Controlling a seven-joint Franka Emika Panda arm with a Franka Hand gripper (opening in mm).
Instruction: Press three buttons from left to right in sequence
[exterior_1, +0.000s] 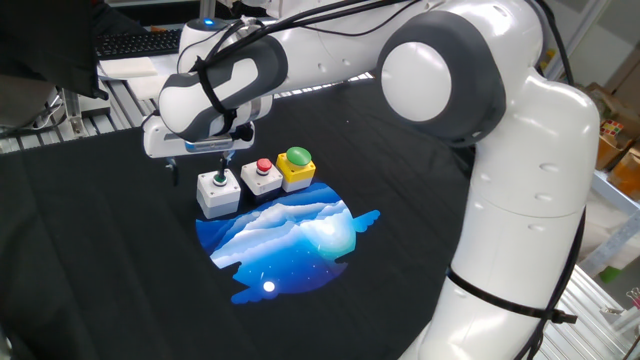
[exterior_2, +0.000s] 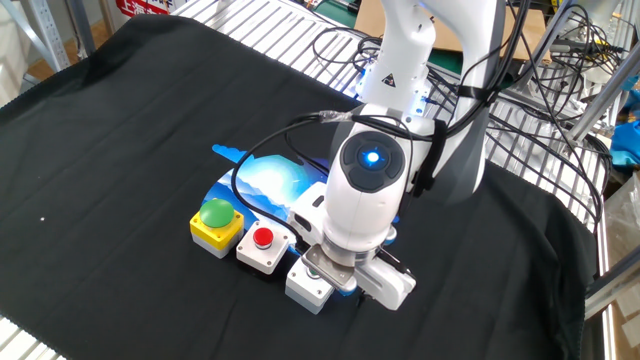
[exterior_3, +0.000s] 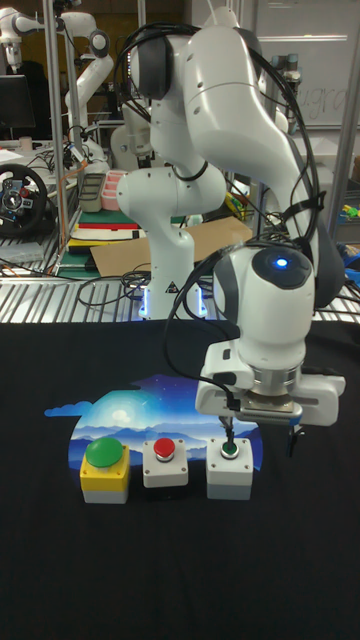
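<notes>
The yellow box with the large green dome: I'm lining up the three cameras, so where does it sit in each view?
One fixed view: yellow box with the large green dome, right end of the row, upper centre.
The other fixed view: left end, lower left.
Tall fixed view: left end, lower left.
Shared landmark: the blue mountain-print mat beside the row.

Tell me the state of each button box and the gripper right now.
grey box with small green button: upright on the black cloth, one gripper finger directly above its button; contact cannot be told.
grey box with red button: upright, middle of the row, nothing over it.
yellow box with large green dome: upright, at the far end from the gripper, nothing over it.
gripper: open, fingers pointing down.
</notes>
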